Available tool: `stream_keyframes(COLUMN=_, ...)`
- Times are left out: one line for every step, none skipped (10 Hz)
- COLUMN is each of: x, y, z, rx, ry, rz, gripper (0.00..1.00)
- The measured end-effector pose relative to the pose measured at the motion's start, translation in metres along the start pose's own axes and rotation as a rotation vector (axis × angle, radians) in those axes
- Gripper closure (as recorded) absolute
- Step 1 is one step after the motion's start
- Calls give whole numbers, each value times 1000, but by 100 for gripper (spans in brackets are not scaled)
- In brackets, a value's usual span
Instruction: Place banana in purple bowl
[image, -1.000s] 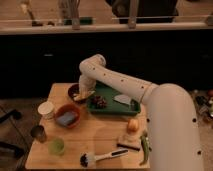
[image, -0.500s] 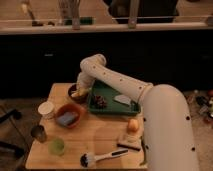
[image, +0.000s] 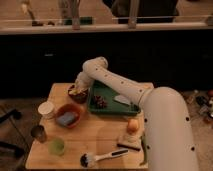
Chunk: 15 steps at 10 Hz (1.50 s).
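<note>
wooden table (image: 102, 136): gripper (image: 80, 84) hangs right over the purple bowl (image: 79, 99), yellow banana (image: 75, 91) below it. i cannot tell its grip state. green tray (image: 109, 91) just beside the bowl.

My gripper (image: 80, 84) hangs just left of the tray (image: 114, 111), low over the purple bowl (image: 78, 97), which sits against the tray's left edge. A bit of yellow, the banana (image: 74, 91), shows at the bowl's top beneath me; I cannot tell whether I touch it. My arm (image: 116, 83) crosses over the tray's far side. Inside the tray a dark cluster (image: 100, 102) lies toward the left and a pale piece (image: 122, 99) toward the right. Nearer than the tray and to its left stands a red bowl (image: 68, 113) holding a blue sponge (image: 66, 119), with a white cup (image: 46, 109) farther left. An orange fruit (image: 132, 125) sits just in front of the tray's right corner.
</note>
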Motion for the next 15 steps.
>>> stream_keyframes(x=1, y=-3, z=1, rx=8, ry=-6, rz=6, gripper=100)
stream_keyframes(x=2, y=-6, z=3, rx=15, ry=-14, rz=19, gripper=100)
stream_keyframes(x=2, y=-8, z=4, rx=20, ry=-22, rz=30, gripper=100)
stream_keyframes(x=4, y=-8, z=5, rx=23, ry=-31, rz=47, gripper=100)
stream_keyframes(x=6, y=-10, z=5, rx=25, ry=-41, rz=69, gripper=100)
stream_keyframes(x=7, y=-10, z=5, rx=25, ry=-48, rz=82, gripper=100)
stream_keyframes(x=9, y=-10, z=6, rx=25, ry=-59, rz=98, gripper=100)
stream_keyframes(x=11, y=-9, z=7, rx=24, ry=-74, rz=121, gripper=100)
stream_keyframes(x=13, y=-9, z=8, rx=24, ry=-85, rz=130, gripper=100)
stream_keyframes(x=14, y=-8, z=9, rx=23, ry=-99, rz=138, gripper=100)
stream_keyframes(x=15, y=-7, z=11, rx=23, ry=-116, rz=147, gripper=100)
stream_keyframes(x=16, y=-6, z=12, rx=24, ry=-127, rz=152, gripper=100)
stream_keyframes(x=16, y=-6, z=13, rx=24, ry=-139, rz=156, gripper=100)
stream_keyframes(x=16, y=-7, z=15, rx=25, ry=-155, rz=159, gripper=100)
stream_keyframes(x=16, y=-7, z=16, rx=27, ry=-164, rz=160, gripper=100)
